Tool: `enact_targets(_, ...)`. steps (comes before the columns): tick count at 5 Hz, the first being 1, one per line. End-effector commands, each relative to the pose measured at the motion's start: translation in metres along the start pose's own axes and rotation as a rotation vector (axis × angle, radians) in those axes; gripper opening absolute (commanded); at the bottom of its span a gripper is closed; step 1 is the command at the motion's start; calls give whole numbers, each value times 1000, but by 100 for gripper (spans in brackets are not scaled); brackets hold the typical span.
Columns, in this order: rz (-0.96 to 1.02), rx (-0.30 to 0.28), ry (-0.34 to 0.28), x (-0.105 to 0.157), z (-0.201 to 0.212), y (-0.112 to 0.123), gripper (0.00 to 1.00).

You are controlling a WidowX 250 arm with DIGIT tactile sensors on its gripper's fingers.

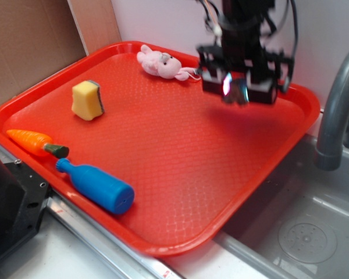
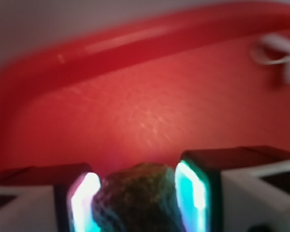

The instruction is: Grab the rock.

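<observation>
The rock is a lumpy dark brown-grey stone held between my two glowing finger pads in the wrist view. My gripper is shut on it, one pad pressing each side. In the exterior view my gripper hangs above the far right part of the red tray, lifted off its floor, and the rock shows only as a small dark lump between the fingers. Both views are blurred by motion.
On the tray lie a pink plush bunny at the back, a yellow sponge, an orange carrot and a blue bottle at the left. A sink with a grey faucet lies to the right.
</observation>
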State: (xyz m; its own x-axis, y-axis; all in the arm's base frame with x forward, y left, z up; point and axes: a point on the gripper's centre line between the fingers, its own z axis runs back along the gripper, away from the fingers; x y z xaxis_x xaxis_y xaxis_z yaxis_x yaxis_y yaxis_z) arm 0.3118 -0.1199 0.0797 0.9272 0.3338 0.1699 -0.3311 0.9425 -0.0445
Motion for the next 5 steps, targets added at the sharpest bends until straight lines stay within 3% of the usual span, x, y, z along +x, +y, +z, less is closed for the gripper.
enact_targets(1,102,-200,-3,-33,134,58,0)
enact_targets(2,97,-113,-14,-49,140,95,0)
enact_targets(4,101,-14,-60,-35,135,115,0)
enact_targets(5,117,152,-74,-32,131,102,0)
